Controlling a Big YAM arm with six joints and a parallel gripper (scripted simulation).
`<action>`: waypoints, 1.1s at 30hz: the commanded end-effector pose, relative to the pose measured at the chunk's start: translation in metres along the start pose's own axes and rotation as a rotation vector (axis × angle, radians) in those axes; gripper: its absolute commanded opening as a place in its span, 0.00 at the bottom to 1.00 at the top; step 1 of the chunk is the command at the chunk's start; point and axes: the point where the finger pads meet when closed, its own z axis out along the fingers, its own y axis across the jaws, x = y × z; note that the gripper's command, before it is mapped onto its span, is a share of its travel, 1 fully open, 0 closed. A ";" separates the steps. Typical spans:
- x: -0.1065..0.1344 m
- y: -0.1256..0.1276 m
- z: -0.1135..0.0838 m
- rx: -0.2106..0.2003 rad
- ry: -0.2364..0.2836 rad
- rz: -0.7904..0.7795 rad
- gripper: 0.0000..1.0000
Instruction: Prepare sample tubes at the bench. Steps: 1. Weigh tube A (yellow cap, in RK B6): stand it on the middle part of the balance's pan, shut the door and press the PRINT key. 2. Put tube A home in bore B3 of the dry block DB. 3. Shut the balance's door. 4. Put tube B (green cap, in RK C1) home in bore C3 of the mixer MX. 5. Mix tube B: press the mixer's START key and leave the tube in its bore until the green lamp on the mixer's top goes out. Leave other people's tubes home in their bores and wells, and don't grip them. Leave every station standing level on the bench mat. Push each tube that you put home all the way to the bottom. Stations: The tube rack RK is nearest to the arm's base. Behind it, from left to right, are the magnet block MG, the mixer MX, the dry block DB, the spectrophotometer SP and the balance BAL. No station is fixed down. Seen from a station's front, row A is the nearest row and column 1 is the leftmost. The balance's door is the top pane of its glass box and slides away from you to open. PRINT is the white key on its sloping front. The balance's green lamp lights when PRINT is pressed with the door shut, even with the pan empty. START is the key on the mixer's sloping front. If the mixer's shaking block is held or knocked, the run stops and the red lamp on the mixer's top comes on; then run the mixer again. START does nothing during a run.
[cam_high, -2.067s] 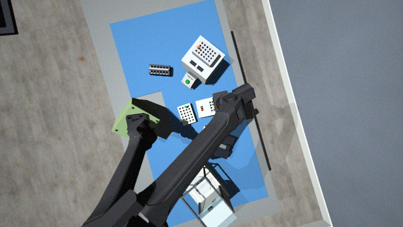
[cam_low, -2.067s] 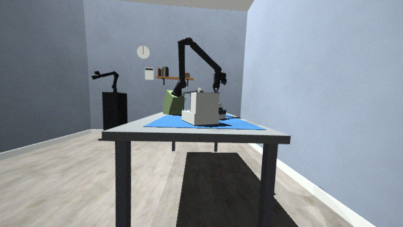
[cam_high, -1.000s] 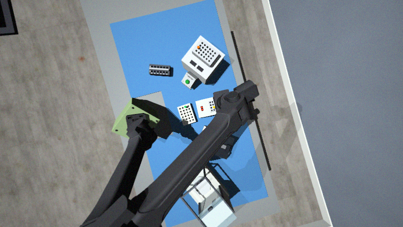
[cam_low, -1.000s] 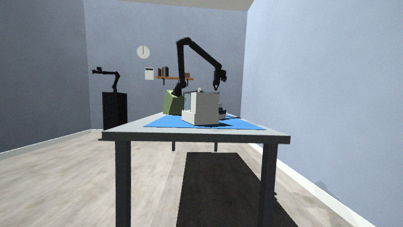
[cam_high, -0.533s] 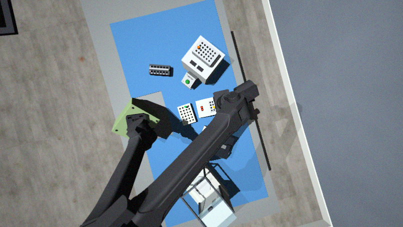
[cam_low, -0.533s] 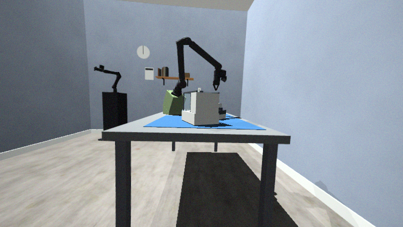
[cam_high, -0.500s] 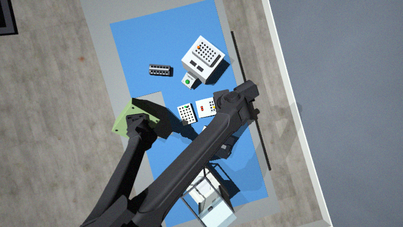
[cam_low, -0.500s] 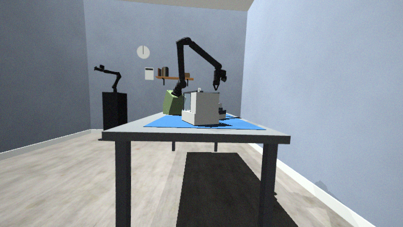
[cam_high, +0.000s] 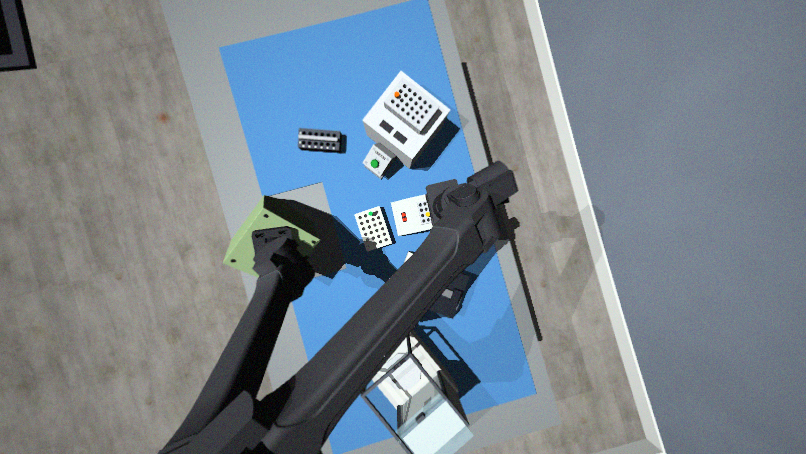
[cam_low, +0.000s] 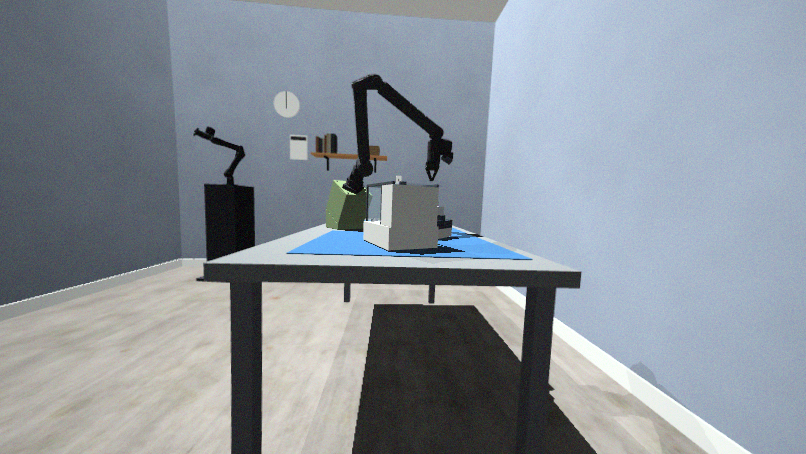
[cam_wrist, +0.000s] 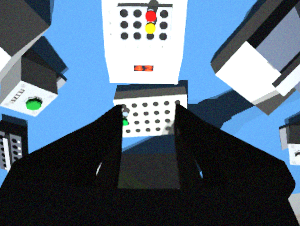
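Tube A's yellow cap (cam_high: 427, 214) (cam_wrist: 150, 28) shows in a bore of the white dry block DB (cam_high: 407, 224) (cam_wrist: 145, 56), right in front of a red-capped tube (cam_wrist: 150, 15). Tube B's green cap (cam_high: 370, 213) (cam_wrist: 125, 122) stands in the white rack RK (cam_high: 376, 230) (cam_wrist: 153, 111). My gripper (cam_low: 431, 177) (cam_wrist: 148, 113) hangs high above the rack and the dry block, fingers partly open with nothing between them. In the overhead view the wrist hides it. The mixer MX (cam_high: 394, 132) stands further back, with its green START key (cam_high: 374, 163) (cam_wrist: 31, 103).
An orange-capped tube (cam_high: 397, 94) sits in the mixer's block. The black magnet block MG (cam_high: 319, 139) lies left of the mixer. The glass-boxed balance BAL (cam_high: 420, 403) (cam_low: 403, 217) stands at the mat's right end, the dark spectrophotometer (cam_high: 453, 295) partly under my arm.
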 end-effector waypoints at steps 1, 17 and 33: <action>0.003 -0.028 -0.005 0.000 -0.018 -0.002 0.30; 0.035 -0.125 -0.006 0.008 -0.021 -0.087 0.30; 0.052 -0.247 -0.017 0.035 -0.040 -0.193 0.30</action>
